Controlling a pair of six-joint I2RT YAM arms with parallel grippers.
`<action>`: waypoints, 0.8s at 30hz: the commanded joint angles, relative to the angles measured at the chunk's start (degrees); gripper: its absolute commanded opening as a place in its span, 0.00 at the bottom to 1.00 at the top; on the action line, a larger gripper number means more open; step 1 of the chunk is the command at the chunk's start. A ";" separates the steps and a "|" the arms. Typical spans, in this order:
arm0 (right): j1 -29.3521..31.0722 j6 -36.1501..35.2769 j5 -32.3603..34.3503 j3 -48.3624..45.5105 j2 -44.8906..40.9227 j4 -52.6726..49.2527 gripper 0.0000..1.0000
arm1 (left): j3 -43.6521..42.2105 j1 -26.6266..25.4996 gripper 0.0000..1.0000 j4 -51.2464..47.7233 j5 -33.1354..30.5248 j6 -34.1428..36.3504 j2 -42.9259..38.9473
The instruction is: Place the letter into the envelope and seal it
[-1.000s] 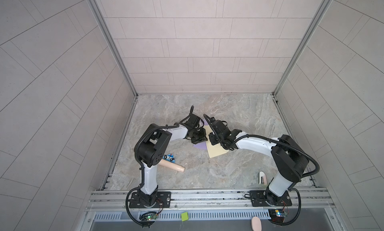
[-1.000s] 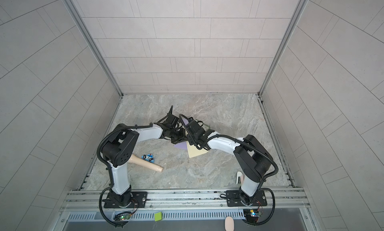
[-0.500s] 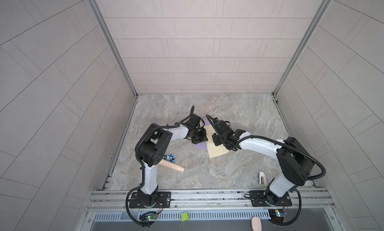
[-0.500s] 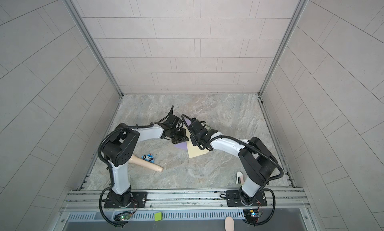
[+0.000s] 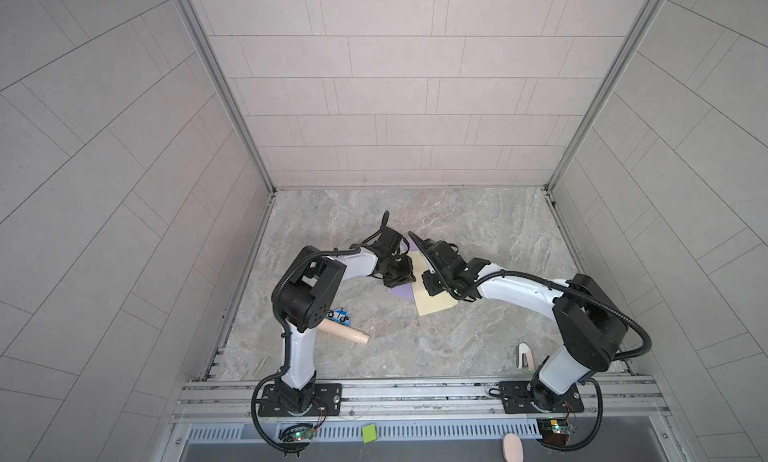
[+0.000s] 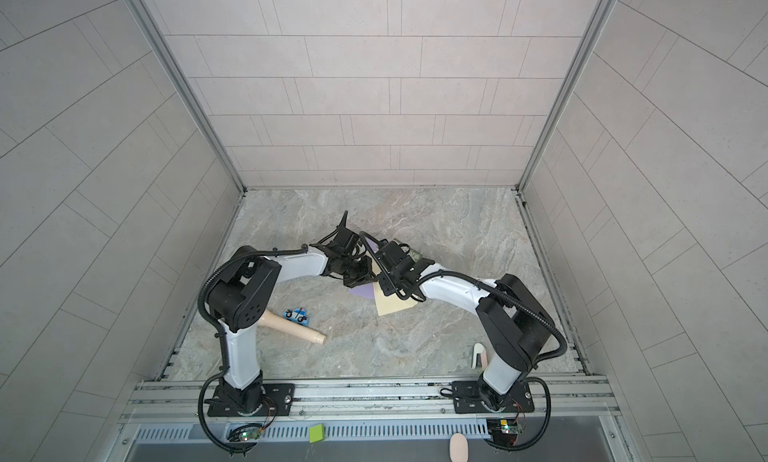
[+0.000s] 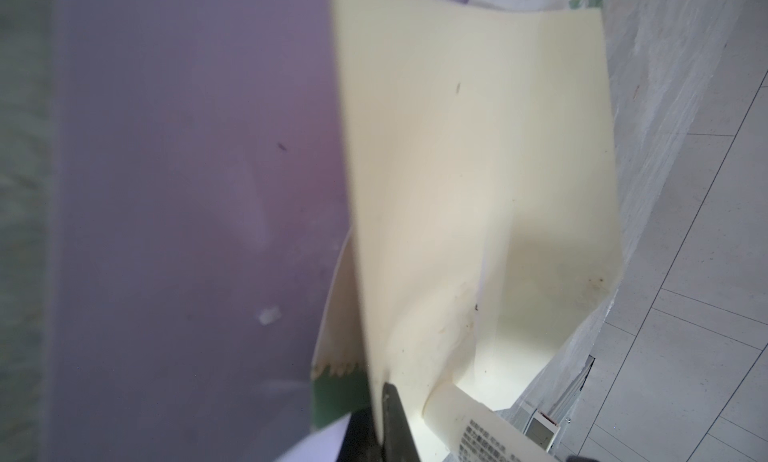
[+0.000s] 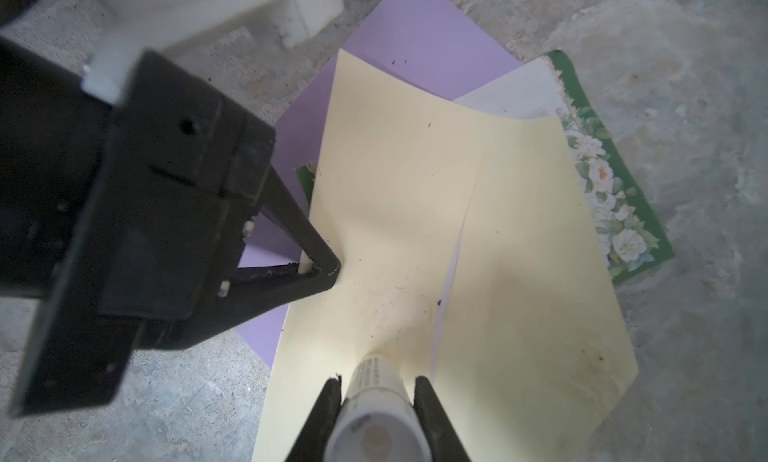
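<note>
**Bystanders on the marble tabletop**

A small blue toy car [image 5: 339,314] sits near the left side of the grey-veined tabletop [image 5: 478,223], just beside a beige wooden peg [image 5: 345,333] that lies on its side with its narrow end toward the middle. Well apart, near the front right corner, lies a small white object [image 5: 524,354], too small to identify. Off the tabletop, on the front ledge, are a lime-green square [image 5: 369,433] and a pale pink oval [image 5: 511,449]. Pale tiled walls [image 5: 395,85] enclose three sides.

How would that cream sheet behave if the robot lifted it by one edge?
Probably floppy: the cream sheet bows upward where the left gripper pinches its edge. Likely light and thin, so it should sag along its middle crease. It may slide easily over the purple sheet beneath.
</note>
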 commanded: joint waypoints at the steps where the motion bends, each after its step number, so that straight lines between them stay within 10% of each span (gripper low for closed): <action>1: 0.36 -1.19 -0.28 2.75 2.03 1.72 0.00 | 0.56 -0.40 0.00 -2.48 -2.31 -0.27 1.90; 24: 0.27 -1.53 4.80 0.44 3.92 0.86 0.00 | 0.03 -0.49 0.00 -2.24 -2.65 -0.10 2.07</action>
